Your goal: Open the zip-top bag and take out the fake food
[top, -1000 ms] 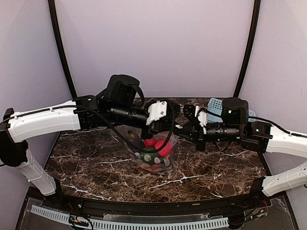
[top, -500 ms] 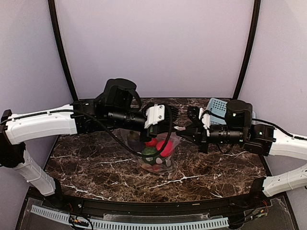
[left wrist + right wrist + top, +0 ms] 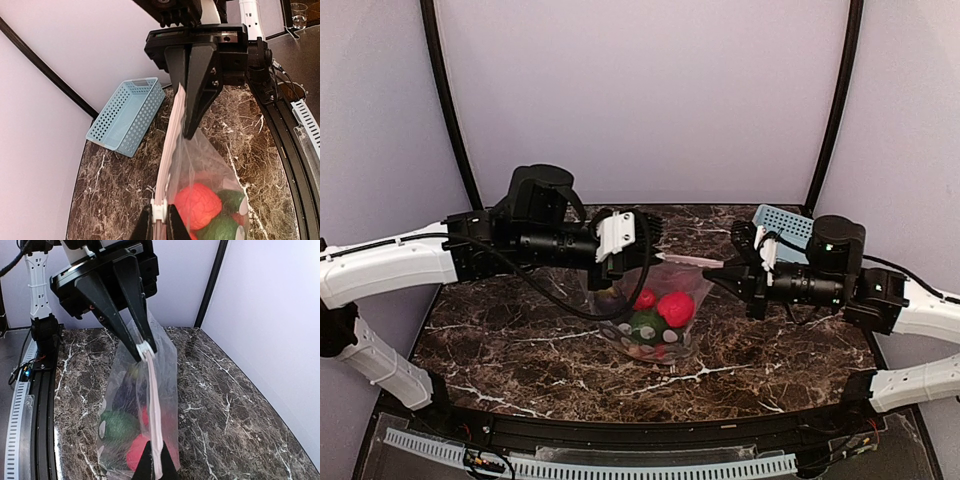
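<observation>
The zip-top bag (image 3: 655, 310) hangs between my two grippers, its bottom on the marble table. It holds the fake food: red pieces (image 3: 675, 307), a green piece (image 3: 645, 325) and a dark one. My left gripper (image 3: 648, 252) is shut on the bag's white slider (image 3: 161, 216). My right gripper (image 3: 715, 270) is shut on the other end of the white zip strip (image 3: 156, 405). The strip is stretched taut between them. In the left wrist view a red fruit (image 3: 197, 205) and green pieces (image 3: 222, 231) show through the plastic. In the right wrist view the green piece (image 3: 117, 425) and a red one (image 3: 135, 452) show.
A light blue perforated basket (image 3: 785, 222) stands at the back right of the table, behind my right arm; it also shows in the left wrist view (image 3: 127, 116). The marble table top (image 3: 500, 340) is ringed by lilac walls and black poles.
Both grippers have moved apart, the left one to the left and the right one to the right. The zip strip is stretched longer between them and the bag has spread wider.
</observation>
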